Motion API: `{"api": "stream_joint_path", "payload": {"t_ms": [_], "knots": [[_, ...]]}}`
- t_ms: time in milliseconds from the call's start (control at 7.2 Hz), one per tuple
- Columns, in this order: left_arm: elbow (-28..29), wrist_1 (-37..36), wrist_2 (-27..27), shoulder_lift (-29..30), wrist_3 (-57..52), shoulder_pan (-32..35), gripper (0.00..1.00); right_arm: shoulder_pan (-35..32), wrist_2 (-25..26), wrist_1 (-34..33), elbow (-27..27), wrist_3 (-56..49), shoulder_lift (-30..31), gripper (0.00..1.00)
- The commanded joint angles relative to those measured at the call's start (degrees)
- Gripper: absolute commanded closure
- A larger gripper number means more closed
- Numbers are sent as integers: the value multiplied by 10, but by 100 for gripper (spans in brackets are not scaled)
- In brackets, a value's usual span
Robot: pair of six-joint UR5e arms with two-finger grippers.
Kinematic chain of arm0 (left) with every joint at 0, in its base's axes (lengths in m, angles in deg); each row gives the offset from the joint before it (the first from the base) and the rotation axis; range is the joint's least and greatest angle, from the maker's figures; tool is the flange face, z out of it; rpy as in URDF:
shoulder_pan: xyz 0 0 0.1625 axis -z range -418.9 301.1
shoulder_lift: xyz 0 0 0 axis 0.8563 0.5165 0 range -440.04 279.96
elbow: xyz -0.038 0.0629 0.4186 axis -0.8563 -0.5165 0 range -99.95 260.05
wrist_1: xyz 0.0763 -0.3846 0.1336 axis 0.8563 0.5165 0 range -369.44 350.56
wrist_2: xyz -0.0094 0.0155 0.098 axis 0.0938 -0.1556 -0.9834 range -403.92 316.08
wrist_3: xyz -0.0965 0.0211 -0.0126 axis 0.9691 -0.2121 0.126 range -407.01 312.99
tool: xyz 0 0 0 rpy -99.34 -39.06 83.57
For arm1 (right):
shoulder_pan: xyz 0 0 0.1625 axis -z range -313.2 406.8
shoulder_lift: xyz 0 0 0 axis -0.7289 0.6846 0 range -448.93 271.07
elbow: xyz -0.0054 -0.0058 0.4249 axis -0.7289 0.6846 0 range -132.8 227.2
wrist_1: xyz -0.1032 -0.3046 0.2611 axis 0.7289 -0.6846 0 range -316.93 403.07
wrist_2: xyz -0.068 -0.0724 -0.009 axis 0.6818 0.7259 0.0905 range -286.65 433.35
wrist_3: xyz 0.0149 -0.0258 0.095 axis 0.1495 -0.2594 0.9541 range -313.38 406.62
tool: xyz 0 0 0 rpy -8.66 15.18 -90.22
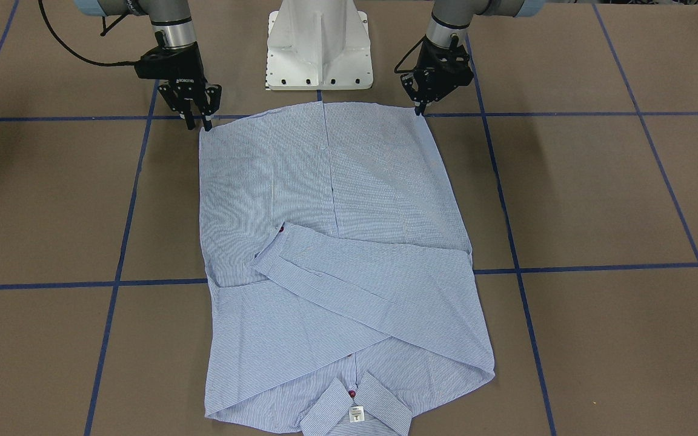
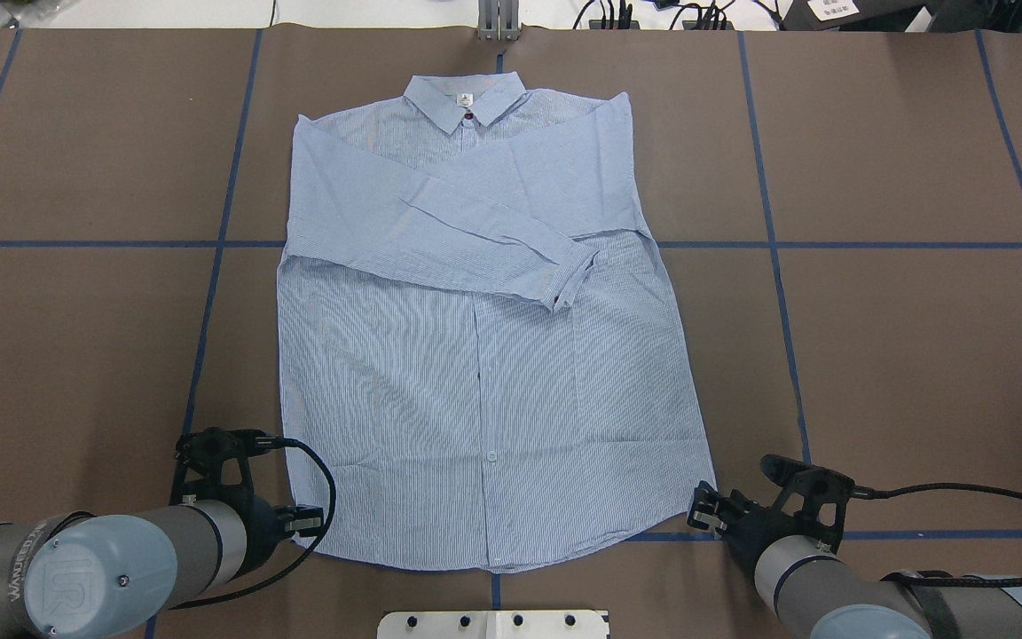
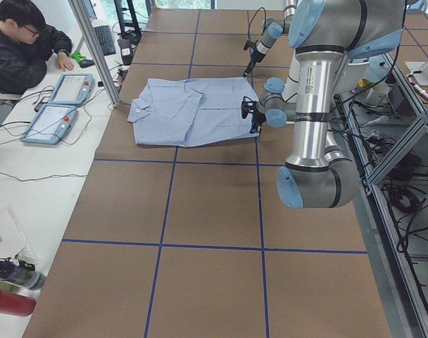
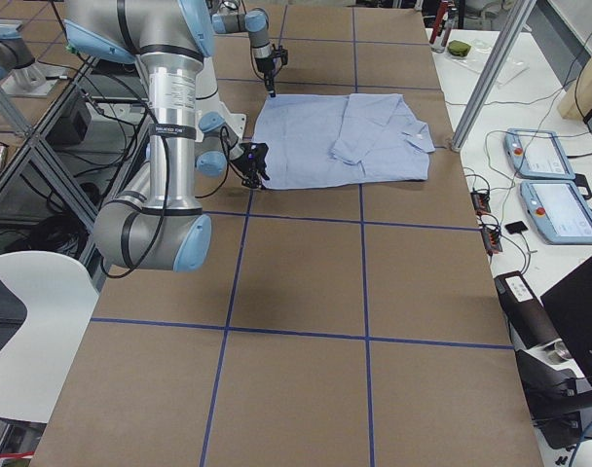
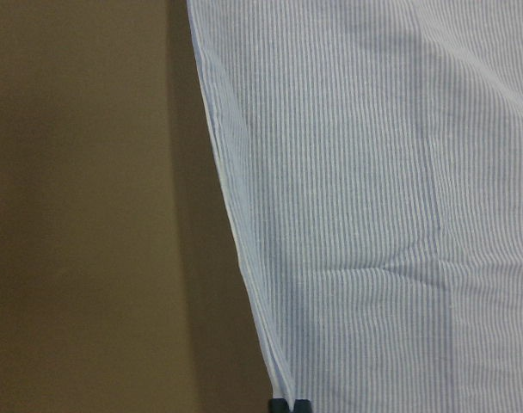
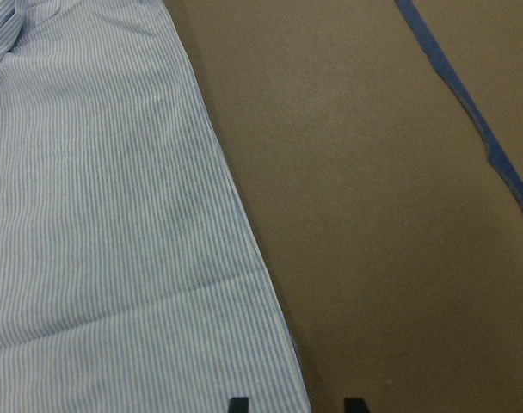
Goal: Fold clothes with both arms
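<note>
The left pincer (image 1: 420, 109) is clenched on the shirt (image 1: 337, 242) hem corner; the right pincer (image 1: 199, 121) (upper left of frame) is released, straddling the other corner.

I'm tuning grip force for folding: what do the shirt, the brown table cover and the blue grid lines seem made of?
The shirt looks like thin woven cloth, likely cotton or a blend, with a matte finish: it shows fine stripes, soft creases and a stitched hem. The table cover looks like a matte brown sheet, perhaps paper or board, faintly speckled with no shine. The blue lines look like stuck-on tape, with slightly ragged, wavy edges.

Six views, all sharing the shirt (image 2: 475, 373)
</note>
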Motion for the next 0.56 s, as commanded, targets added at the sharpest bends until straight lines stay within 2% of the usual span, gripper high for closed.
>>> {"api": "stream_joint_path", "payload": {"t_ms": [0, 417], "knots": [[-1, 0, 0, 0, 0, 0, 100, 2, 0, 0, 4, -1, -5, 52], [-5, 0, 0, 0, -1, 0, 100, 3, 0, 0, 11, -4, -8, 52]]}}
